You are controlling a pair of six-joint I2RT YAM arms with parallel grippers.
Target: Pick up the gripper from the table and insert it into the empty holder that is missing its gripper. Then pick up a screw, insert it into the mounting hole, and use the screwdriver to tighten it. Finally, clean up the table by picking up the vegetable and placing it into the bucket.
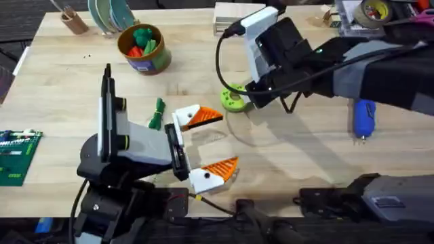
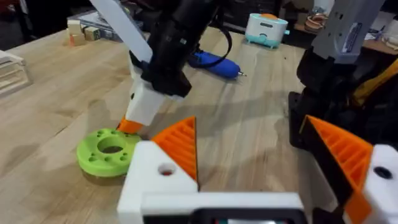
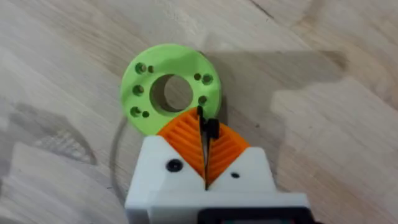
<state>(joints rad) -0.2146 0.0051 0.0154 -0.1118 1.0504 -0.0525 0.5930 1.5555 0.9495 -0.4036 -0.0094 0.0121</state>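
My right gripper (image 1: 239, 102) hangs just over a round green disc (image 1: 232, 100) (image 3: 171, 90), shut on a small black screw (image 3: 210, 129) pinched between its orange tips. My left gripper (image 1: 220, 141) (image 2: 249, 134) stands open near the front of the table. Each of its white holders (image 2: 155, 180) carries an orange ribbed gripper tip (image 2: 180, 143), with a screw hole showing in the white part. The green vegetable (image 1: 157, 112) lies left of the upper left finger. The blue screwdriver (image 1: 364, 117) (image 2: 214, 61) lies at the right. The bucket (image 1: 142, 49) stands at the back, toys inside.
A tan cup (image 1: 73, 21) and stacked plates (image 1: 112, 13) sit at the back left, a green circuit board (image 1: 15, 157) at the left edge. A tape roll (image 1: 374, 10) and clutter fill the back right corner. The right arm spans the table's right half.
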